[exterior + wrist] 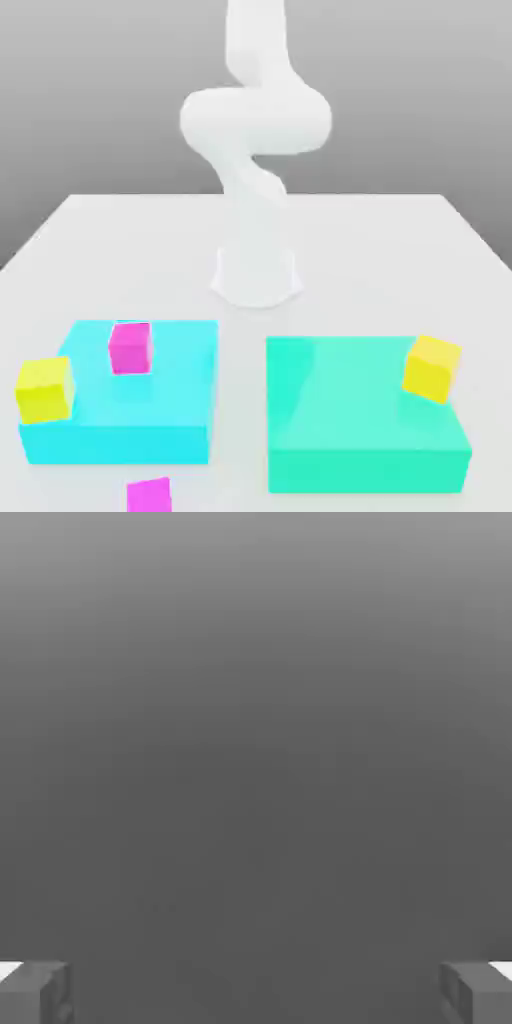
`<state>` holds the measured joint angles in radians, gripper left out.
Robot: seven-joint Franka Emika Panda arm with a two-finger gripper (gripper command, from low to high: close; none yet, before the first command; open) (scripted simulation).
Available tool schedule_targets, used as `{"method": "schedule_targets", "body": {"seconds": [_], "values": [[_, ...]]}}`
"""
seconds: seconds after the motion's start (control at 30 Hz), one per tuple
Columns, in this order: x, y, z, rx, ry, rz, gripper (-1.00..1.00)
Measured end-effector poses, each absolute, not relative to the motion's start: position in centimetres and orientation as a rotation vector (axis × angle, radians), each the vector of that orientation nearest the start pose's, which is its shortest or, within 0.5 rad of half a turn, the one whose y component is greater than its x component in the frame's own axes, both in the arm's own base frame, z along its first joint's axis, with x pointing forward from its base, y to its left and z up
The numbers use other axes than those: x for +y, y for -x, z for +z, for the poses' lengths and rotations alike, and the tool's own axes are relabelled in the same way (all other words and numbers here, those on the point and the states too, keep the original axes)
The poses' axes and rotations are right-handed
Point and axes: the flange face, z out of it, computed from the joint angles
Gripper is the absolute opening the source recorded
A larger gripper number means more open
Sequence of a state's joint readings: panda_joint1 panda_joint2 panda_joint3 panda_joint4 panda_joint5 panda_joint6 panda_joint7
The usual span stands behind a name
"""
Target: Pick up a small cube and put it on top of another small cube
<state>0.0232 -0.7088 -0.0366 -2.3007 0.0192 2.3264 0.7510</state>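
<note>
One small magenta cube (130, 347) rests on top of the cyan flat block (125, 395) at the exterior view's left. Another small magenta cube (148, 495) lies on the table in front of that block, at the picture's lower edge. The white arm (255, 120) rises from its base (256, 275) at the table's middle and bends upward out of the picture. In the hand view my gripper (256, 992) stands open, its two grey fingertips (35, 992) far apart with nothing between them, facing plain grey background.
A teal flat block (365, 415) lies at the exterior view's right with a yellow cube (432, 368) on its far right corner. A second yellow cube (45, 388) sits on the cyan block's left edge. White table (380, 260) stretches behind the blocks.
</note>
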Motion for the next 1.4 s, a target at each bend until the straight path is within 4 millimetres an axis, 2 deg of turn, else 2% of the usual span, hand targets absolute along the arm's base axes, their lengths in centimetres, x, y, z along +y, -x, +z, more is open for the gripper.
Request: {"method": "schedule_targets", "body": {"seconds": [0.13,0.27,0.4,0.53,0.77,0.97,1.1,1.13,1.3,1.33,1.4], "values": [[-2.4,-42.9,62.4,0.983,2.559,-0.794,0.0],[-3.7,-46.9,56.2,0.962,2.627,-0.661,0.0],[-4.9,-49.8,49.6,0.945,2.692,-0.533,0.0],[-6.1,-51.8,42.7,0.931,2.758,-0.41,0.0],[-8.7,-52.8,30.5,0.91,2.88,-0.203,0.0],[-11.2,-51.4,20.6,0.882,2.998,-0.028,0.0],[-11.6,-51.1,14.8,0.874,3.018,-0.004,0.0],[-11.6,-51.0,13.5,0.875,3.018,-0.002,-1.0],[-11.6,-51.0,13.5,0.875,3.017,0.001,-1.0],[-11.6,-51.0,12.9,0.876,3.018,0.001,-1.0],[-11.6,-51.1,14.2,0.875,3.018,0.0,-1.0]]}}
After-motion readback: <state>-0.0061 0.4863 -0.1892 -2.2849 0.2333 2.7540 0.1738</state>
